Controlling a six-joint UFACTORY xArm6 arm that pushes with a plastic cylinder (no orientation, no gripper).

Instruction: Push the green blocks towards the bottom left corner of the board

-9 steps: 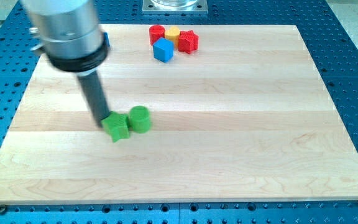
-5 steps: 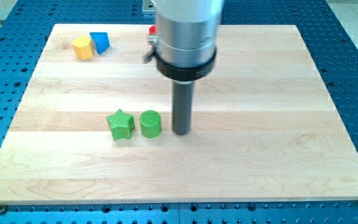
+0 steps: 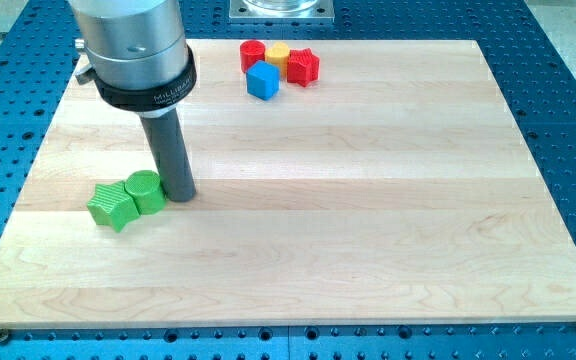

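Green star block [image 3: 113, 206] and green cylinder [image 3: 146, 191] side by side and touching, on the left half of the wooden board [image 3: 368, 230], about at 8 o'clock from the board's middle, still well apart from the bottom left corner. Cylinder at 2 o'clock from the star. My tip [image 3: 180, 196] just at 3 o'clock of the green cylinder, touching it or almost touching; exact contact hard to tell. No fingers on this arm, only a straight dark rod under a grey metal body, so nothing open or closed to report. Far away, near the top edge at 1 o'clock from the green pair, a small cluster: red cylinder [image 3: 253, 54], yellow block [image 3: 279, 54] with shape not clear, red star block [image 3: 304, 66] and blue cube [image 3: 262, 81], all close together and touching or nearly so. Around the board, a blue perforated table [image 3: 568, 100].
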